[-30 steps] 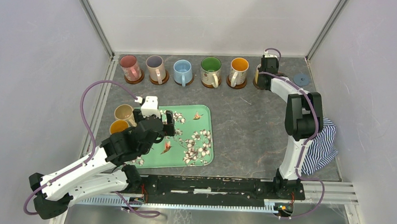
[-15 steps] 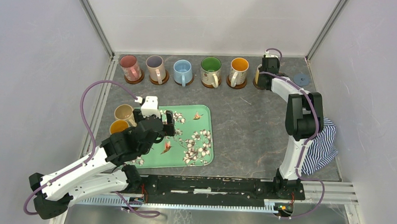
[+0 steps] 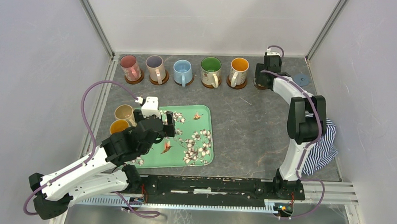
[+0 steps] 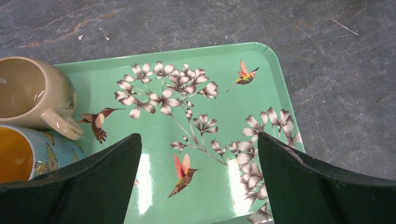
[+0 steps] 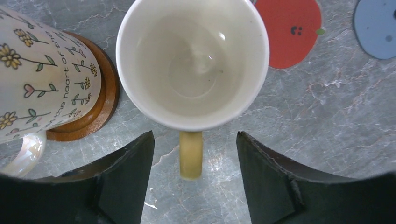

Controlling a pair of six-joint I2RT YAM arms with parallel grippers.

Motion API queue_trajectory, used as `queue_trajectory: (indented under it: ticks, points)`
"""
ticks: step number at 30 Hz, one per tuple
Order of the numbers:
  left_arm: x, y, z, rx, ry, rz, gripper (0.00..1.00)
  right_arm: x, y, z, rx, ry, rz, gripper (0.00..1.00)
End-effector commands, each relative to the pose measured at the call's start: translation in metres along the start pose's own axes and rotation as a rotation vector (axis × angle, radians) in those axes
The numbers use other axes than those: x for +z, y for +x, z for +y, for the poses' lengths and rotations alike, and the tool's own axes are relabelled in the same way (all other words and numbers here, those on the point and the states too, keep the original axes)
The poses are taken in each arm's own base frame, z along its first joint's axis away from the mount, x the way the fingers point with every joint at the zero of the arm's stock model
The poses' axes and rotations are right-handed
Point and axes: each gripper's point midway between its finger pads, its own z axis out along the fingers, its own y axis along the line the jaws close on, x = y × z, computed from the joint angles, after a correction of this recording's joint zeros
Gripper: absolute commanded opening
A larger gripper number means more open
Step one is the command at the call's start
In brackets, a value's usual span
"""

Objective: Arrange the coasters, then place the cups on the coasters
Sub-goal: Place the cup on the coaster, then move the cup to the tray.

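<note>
The left gripper (image 4: pixel 198 136) hangs over the green floral tray (image 4: pixel 224 55), jaws spread wide, holding nothing. At the tray's left edge we note 2 cups, a tan-lined ceramic mug (image 4: pixel 23 91) and a yellow-lined butterfly mug (image 4: pixel 16 156). The frame cuts off the second, and we cannot tell whether they stand on the tray or just off it.

Back row, 5 cups, each on a round brown wooden coaster (image 3: pixel 134 81): pink-lined mug (image 3: pixel 130 66), lilac-lined mug (image 3: pixel 155 65), light blue mug (image 3: pixel 182 70), green-lined mug (image 3: pixel 211 67), orange-lined mug (image 3: pixel 239 67).

A 6th, the white-lined mug with yellow handle (image 5: pixel 192 63), sits mostly hidden behind the right gripper (image 5: pixel 194 140) from above. Its body covers whatever lies beneath. That gripper's jaws stand apart, 1 either side of the handle, touching neither side.

Just right lies a red apple-shaped coaster (image 5: pixel 289 30); beyond it a blue-grey disc coaster (image 5: pixel 376 25), cut off.
</note>
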Motion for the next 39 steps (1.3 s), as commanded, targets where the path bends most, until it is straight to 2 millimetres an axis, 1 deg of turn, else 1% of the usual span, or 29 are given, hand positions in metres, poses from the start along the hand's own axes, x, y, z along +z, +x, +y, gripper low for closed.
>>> queue_trajectory:
  ticks: [1, 3, 8, 12, 14, 15, 18, 19, 22, 26, 29, 31, 35, 39]
  points:
    - [-0.005, -0.013, -0.003, -0.074, 0.013, -0.023, 1.0, -0.026, -0.028, -0.009, 0.017, 0.018, -0.074, 0.74]
    - [-0.006, -0.016, -0.002, -0.095, 0.001, -0.031, 1.0, -0.031, -0.024, -0.013, 0.017, 0.028, -0.073, 0.81]
    - [-0.01, -0.02, 0.009, -0.171, -0.061, -0.043, 1.0, -0.055, -0.014, -0.028, 0.022, 0.071, -0.094, 0.97]
    - [-0.014, -0.019, 0.02, -0.217, -0.109, -0.042, 1.0, -0.072, -0.004, -0.034, 0.029, 0.072, -0.106, 0.98]
    - [-0.017, -0.017, 0.029, -0.243, -0.153, -0.04, 1.0, -0.08, 0.001, -0.036, 0.037, 0.064, -0.11, 0.98]
    - [-0.02, -0.014, 0.037, -0.263, -0.192, -0.04, 1.0, -0.086, 0.004, -0.035, 0.041, 0.05, -0.116, 0.98]
    - [-0.028, -0.005, 0.063, -0.344, -0.306, -0.049, 1.0, -0.1, 0.012, -0.028, 0.049, -0.011, -0.131, 0.98]
    - [-0.031, -0.002, 0.071, -0.342, -0.337, -0.049, 1.0, -0.106, 0.016, -0.026, 0.051, -0.03, -0.138, 0.98]
    - [-0.039, 0.01, 0.093, -0.434, -0.422, -0.064, 1.0, -0.12, 0.029, -0.018, 0.058, -0.082, -0.162, 0.98]
    - [-0.048, 0.029, 0.118, -0.53, -0.506, -0.078, 1.0, -0.141, 0.038, 0.0, 0.039, -0.153, -0.199, 0.98]
    - [-0.048, 0.033, 0.123, -0.571, -0.507, -0.1, 1.0, -0.151, 0.046, 0.011, 0.028, -0.193, -0.211, 0.98]
    - [-0.045, 0.04, 0.125, -0.591, -0.52, -0.11, 1.0, -0.155, 0.05, 0.017, 0.027, -0.22, -0.215, 0.98]
    - [-0.04, 0.047, 0.128, -0.58, -0.556, -0.127, 1.0, -0.162, 0.056, 0.03, 0.014, -0.258, -0.223, 0.98]
    - [-0.035, 0.052, 0.13, -0.587, -0.594, -0.141, 1.0, -0.165, 0.062, 0.038, 0.003, -0.284, -0.223, 0.98]
